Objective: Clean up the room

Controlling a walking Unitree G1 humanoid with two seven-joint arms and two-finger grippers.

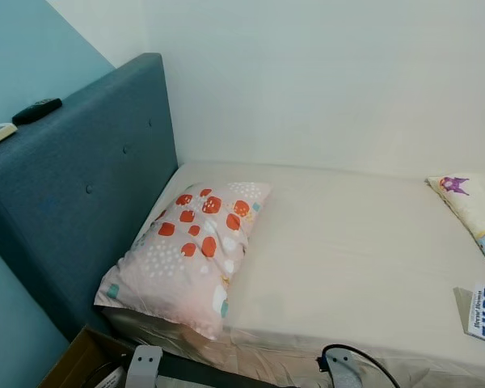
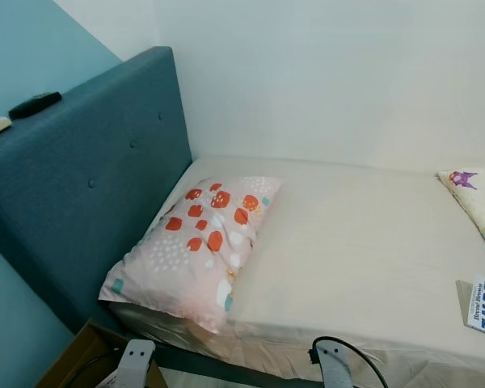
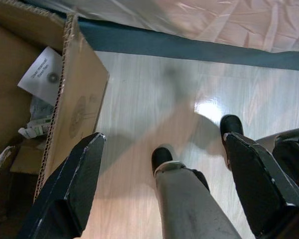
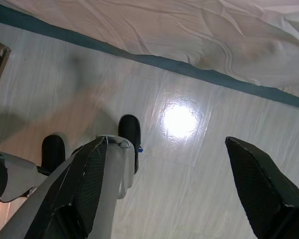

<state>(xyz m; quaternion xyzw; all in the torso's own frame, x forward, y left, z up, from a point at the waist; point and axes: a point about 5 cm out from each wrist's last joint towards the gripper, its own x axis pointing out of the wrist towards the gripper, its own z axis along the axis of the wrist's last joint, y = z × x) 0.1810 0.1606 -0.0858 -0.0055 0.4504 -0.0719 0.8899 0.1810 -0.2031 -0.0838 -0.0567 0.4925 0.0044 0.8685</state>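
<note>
pillow (image 1: 190,255): pink, red blotches, by headboard (image 1: 81,194) | left claw (image 3: 164,191) apart | right claw (image 4: 182,191) apart

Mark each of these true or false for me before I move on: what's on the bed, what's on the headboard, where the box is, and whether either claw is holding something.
1. The pink pillow with red patches lies at the headboard end of the bed. True.
2. A black remote rests on top of the blue headboard. True.
3. The cardboard box sits on the mattress. False: it stands on the floor beside the bed.
4. The left claw grips a sheet of paper. False: its fingers are spread open with nothing between them, pointing at the floor.
5. The right claw is open. True.
</note>
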